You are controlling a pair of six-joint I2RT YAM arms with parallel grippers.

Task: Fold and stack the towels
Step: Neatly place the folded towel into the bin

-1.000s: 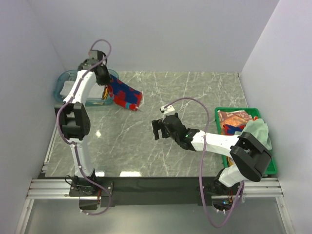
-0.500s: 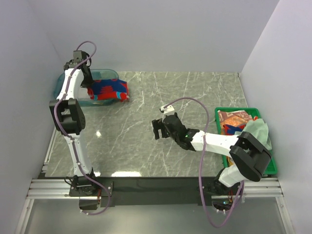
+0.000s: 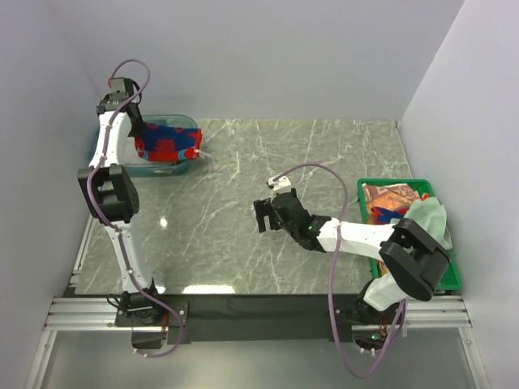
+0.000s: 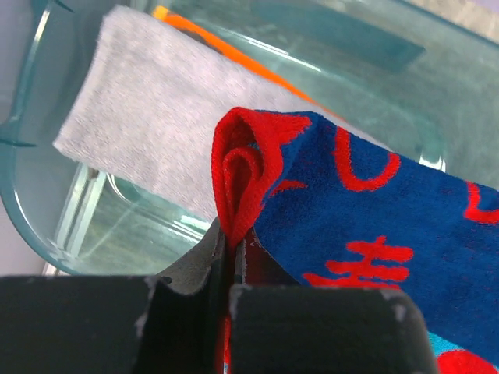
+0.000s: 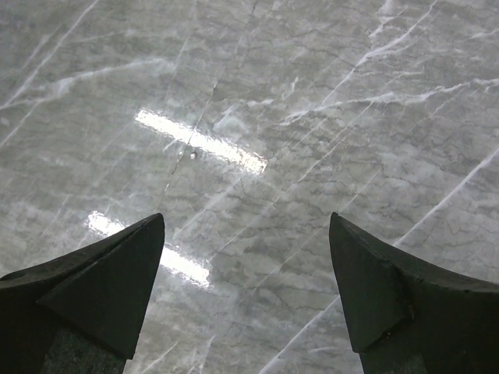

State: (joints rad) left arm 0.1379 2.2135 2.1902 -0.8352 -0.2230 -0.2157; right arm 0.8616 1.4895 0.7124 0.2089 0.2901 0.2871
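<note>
I am pinching the red towel with blue patterns (image 4: 374,226) in my left claw (image 4: 231,253), whose jaws are pressing together on a doubled red edge, so the fabric is bunching into a small loop just above the fingertips. The cloth is showing a thick, looped pile, deep blue on its face with red figures and a sliver of teal at one corner. It is spreading away from the claw to my right, hanging over the clear teal tub (image 3: 96,152) and reaching toward the tub's right rim. Inside the tub, beneath the held towel, a pale grey-white towel (image 4: 148,132) is lying flat and folded, and an orange towel (image 4: 204,40) is peeking out as a thin strip along its far edge. I cannot tell whether the held towel is touching the grey one. The tub's curved rim is running close under and to the left of my claw, and the side wall is standing just beyond the tub's left end. My right claw (image 3: 261,215) is spreading wide with nothing between its jaws, hovering over bare marble tabletop (image 3: 243,162) well to the right of the tub. Farther right of the tub, a green crate (image 3: 448,271) is holding an orange-brown towel (image 3: 389,198) and a pale green towel (image 3: 430,217). A broad stretch of tabletop is lying between tub and crate, with my right arm reaching over it.
</note>
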